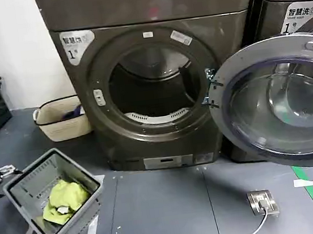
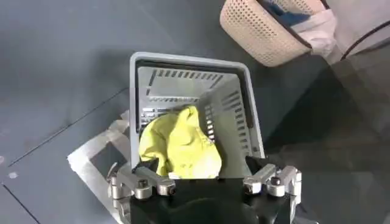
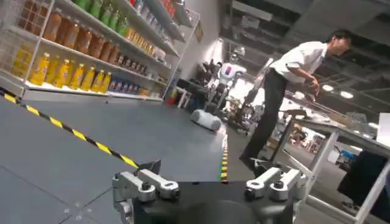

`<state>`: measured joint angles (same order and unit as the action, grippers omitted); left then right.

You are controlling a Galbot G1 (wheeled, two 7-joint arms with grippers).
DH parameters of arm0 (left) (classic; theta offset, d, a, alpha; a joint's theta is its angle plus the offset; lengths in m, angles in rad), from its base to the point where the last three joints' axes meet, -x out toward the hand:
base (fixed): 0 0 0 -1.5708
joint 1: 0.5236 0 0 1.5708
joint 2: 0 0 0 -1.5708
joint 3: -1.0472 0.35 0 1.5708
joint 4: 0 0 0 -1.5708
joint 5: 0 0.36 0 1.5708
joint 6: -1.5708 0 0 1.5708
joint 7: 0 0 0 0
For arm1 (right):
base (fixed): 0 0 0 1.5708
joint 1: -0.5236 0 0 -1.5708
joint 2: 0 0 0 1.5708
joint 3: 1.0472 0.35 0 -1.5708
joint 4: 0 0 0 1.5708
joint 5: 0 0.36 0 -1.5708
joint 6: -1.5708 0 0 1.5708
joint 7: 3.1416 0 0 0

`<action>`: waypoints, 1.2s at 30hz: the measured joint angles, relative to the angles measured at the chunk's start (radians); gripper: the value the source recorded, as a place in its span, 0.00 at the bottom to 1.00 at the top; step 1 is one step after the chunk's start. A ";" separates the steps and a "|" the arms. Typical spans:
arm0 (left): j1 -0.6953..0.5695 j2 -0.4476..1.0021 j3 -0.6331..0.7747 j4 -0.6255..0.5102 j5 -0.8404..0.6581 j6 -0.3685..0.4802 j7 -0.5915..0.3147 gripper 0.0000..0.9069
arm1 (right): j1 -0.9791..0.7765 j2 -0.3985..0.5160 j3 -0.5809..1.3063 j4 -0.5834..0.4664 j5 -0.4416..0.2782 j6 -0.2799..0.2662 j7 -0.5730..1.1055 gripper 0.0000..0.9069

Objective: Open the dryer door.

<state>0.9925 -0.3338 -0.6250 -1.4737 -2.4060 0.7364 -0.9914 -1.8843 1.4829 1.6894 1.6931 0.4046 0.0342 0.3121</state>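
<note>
The dryer [image 1: 157,77] is occupying the centre and upper part of the head view, its drum opening standing exposed. The dryer door [image 1: 280,102] is hanging fully swung out at the right of the frame, hinged beside the opening, its grey inner rim and bulging glass facing the camera. A grey basket [image 1: 55,195] holding a yellow cloth [image 1: 66,199] is sitting on the floor [image 1: 167,207] at lower left. The left tool [image 2: 207,182] is hovering over that basket, fingers apart, well apart from the door. The right tool [image 3: 207,185] is pointing out at the room, fingers apart, gripping nothing.
</note>
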 joint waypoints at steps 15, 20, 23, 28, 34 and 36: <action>-0.014 -0.002 0.019 0.020 -0.005 0.000 0.000 1.00 | 0.000 -0.002 -0.006 -0.008 0.001 0.008 0.009 1.00; -0.020 -0.003 0.032 0.025 -0.018 0.000 -0.006 1.00 | -0.001 -0.001 -0.006 -0.009 0.001 0.012 0.009 1.00; -0.031 -0.004 0.047 0.030 -0.017 0.000 -0.012 1.00 | 0.000 -0.001 -0.007 -0.010 0.001 0.014 0.008 1.00; -0.043 -0.009 0.065 0.040 -0.012 0.000 -0.015 1.00 | 0.000 0.000 -0.007 -0.009 0.000 0.020 0.006 1.00; -0.070 -0.010 0.098 0.054 -0.010 0.000 -0.019 1.00 | -0.001 0.000 -0.006 -0.007 -0.002 0.016 0.007 1.00; -0.074 -0.011 0.106 0.054 -0.010 0.000 -0.019 1.00 | -0.003 0.000 -0.005 -0.007 -0.002 0.016 0.007 1.00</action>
<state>0.9190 -0.3444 -0.5194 -1.4199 -2.4165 0.7364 -1.0101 -1.8870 1.4828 1.6845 1.6862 0.4028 0.0503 0.3191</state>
